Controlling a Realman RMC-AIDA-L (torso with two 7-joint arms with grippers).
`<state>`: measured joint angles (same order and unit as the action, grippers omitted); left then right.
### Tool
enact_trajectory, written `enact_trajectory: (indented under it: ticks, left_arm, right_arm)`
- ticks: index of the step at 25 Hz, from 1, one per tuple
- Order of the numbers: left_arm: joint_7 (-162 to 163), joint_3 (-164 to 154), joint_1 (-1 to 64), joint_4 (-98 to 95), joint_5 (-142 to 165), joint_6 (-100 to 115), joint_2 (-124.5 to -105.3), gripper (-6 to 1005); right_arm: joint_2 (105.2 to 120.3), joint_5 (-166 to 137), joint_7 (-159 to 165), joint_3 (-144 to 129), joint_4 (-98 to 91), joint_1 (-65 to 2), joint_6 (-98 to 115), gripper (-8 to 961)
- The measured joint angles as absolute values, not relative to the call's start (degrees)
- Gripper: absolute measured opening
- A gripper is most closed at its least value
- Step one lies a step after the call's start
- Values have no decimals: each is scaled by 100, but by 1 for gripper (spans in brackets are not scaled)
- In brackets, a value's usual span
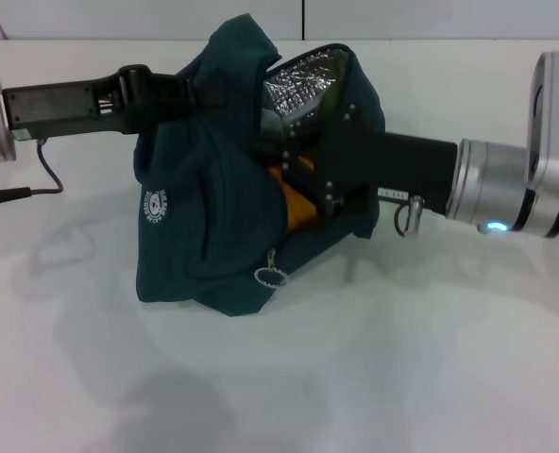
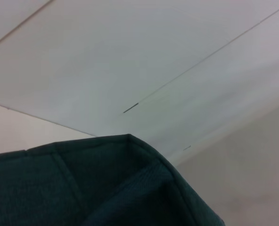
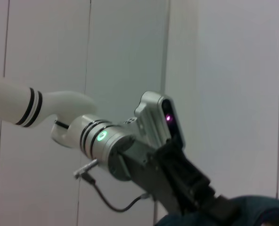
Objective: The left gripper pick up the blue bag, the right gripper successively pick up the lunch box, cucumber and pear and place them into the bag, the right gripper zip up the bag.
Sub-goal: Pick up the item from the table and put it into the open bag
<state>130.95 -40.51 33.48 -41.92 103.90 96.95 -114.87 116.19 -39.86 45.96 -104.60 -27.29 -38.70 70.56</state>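
The blue bag stands in the middle of the white table, its top pulled up and its silver lining showing at the open mouth. From the left, my left gripper is shut on the bag's upper edge; the right wrist view shows the left gripper biting into the fabric. My right gripper reaches into the mouth from the right, its fingertips hidden inside. A yellow-orange patch of the pear shows just under it. The lunch box is out of view; a bit of green, likely the cucumber, shows in the mouth. The left wrist view shows mostly white surfaces, with bag fabric along the bottom.
The zipper's metal ring pull hangs at the bag's front, near a white round logo. A cable trails from the left arm. The white table spreads in front of and beside the bag.
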Motion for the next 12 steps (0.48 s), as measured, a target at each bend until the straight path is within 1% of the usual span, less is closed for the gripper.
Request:
enact_trajectory:
  ticks: [12]
  left_arm:
    - [13095,-4052,3377,-4192,10390,9695,-11473,69]
  right_arm:
    - [11589,-3974,4595,-10477,-2675,-3668,6711,41]
